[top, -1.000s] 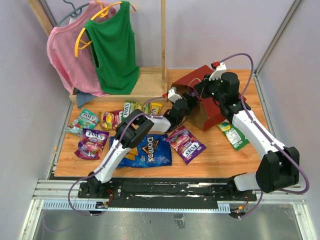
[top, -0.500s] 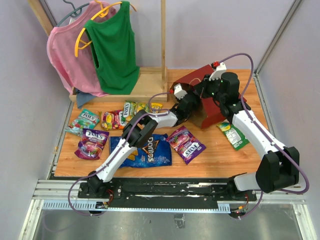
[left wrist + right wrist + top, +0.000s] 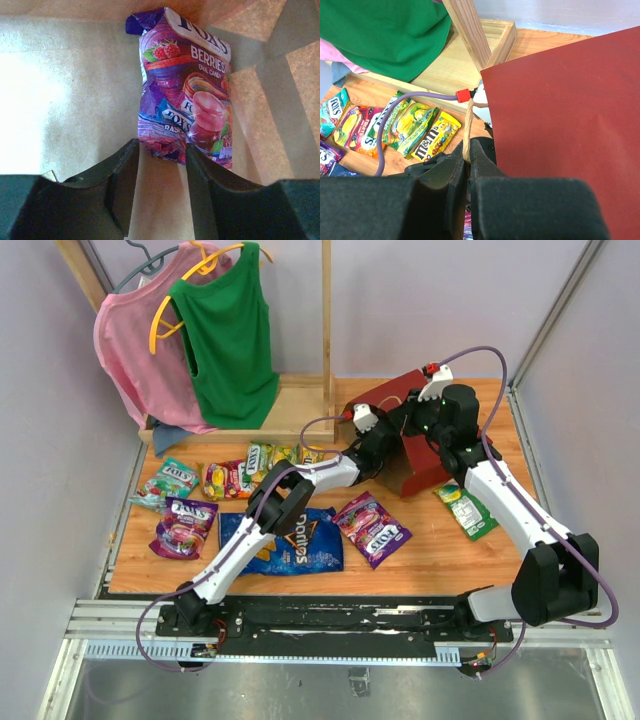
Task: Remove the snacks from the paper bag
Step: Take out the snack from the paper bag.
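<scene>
The red paper bag [image 3: 421,458] lies tipped at the back right of the table, its mouth facing left. My right gripper [image 3: 468,150] is shut on its twisted paper handle [image 3: 468,127], beside the red bag wall [image 3: 560,110]. My left gripper [image 3: 161,150] is open inside the bag, over its brown kraft floor [image 3: 65,100]. A purple Fox's Berries candy packet [image 3: 187,95] lies just ahead, its near edge at my fingertips. In the top view the left fingers are hidden in the bag. A blue Doritos bag [image 3: 290,540] and a purple packet [image 3: 372,528] lie outside.
More packets lie on the table: purple [image 3: 183,525], teal [image 3: 170,480], red-orange [image 3: 222,478], green [image 3: 265,455], yellow M&M's [image 3: 312,453] and a green one [image 3: 467,508] right of the bag. A wooden clothes rack [image 3: 327,330] with pink and green tops stands at the back left.
My left arm has reached further up and right, taking its gripper deeper into the bag's mouth. The right arm and the bag have stayed nearly still.
</scene>
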